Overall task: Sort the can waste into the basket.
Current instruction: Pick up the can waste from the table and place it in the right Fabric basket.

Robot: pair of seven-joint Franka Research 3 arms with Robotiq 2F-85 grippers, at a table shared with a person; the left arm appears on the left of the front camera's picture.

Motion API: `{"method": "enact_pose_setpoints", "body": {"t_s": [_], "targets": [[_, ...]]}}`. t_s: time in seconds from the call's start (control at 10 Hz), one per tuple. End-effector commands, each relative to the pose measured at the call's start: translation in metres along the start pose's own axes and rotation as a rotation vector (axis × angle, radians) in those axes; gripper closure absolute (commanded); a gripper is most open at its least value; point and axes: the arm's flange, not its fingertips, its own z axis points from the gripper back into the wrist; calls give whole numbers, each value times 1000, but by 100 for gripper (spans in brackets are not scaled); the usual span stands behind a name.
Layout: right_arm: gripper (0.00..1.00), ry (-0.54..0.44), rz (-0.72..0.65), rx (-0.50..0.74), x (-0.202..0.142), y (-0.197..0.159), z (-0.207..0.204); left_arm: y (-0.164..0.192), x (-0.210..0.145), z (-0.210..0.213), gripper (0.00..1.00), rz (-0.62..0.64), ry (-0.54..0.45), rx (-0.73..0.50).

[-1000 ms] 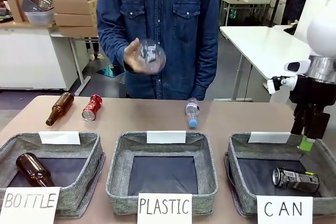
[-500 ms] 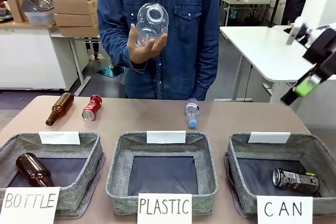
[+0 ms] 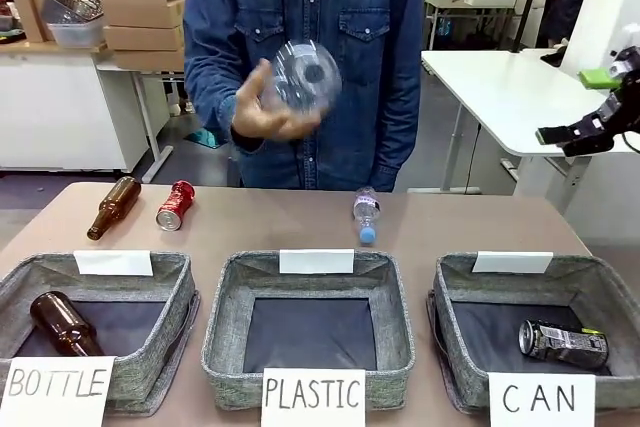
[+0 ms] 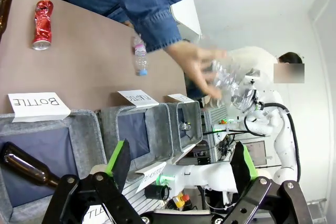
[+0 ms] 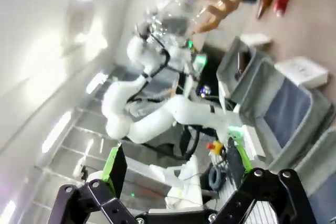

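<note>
**Red can on the bench, far from the raised right pincer**

Right pincer (image 5: 176,179): jaws apart, empty, raised at the right edge of the front frame, well clear of the bench (image 3: 280,225). Left pincer (image 4: 181,174): jaws apart, empty.

Red can (image 3: 175,205) lies at frame left, long axis near-to-far and slightly slanted, just beside a brown bottle (image 3: 112,207). Left arm judged nearer.

Black can (image 3: 563,343) lies in the CAN basket (image 3: 447,287), lower right.

Count: cans 2, baskets 3, brown bottles 2, clear bottles (image 3: 366,215) 2, one in the person's hand (image 3: 262,115).

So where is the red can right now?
Front view: the red can lies at far left, just right of a brown bottle, beyond the BOTTLE bin.
</note>
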Motion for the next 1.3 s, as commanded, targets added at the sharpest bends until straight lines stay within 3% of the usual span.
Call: {"method": "enact_pose_setpoints", "body": {"t_s": [0.0,1.2], "targets": [[0,160,61,-48,2,13,-11,1,-1,1,0,-7,0,-9],[0,160,61,-48,2,13,-11,0,0,0,0,0,0,0]]}}
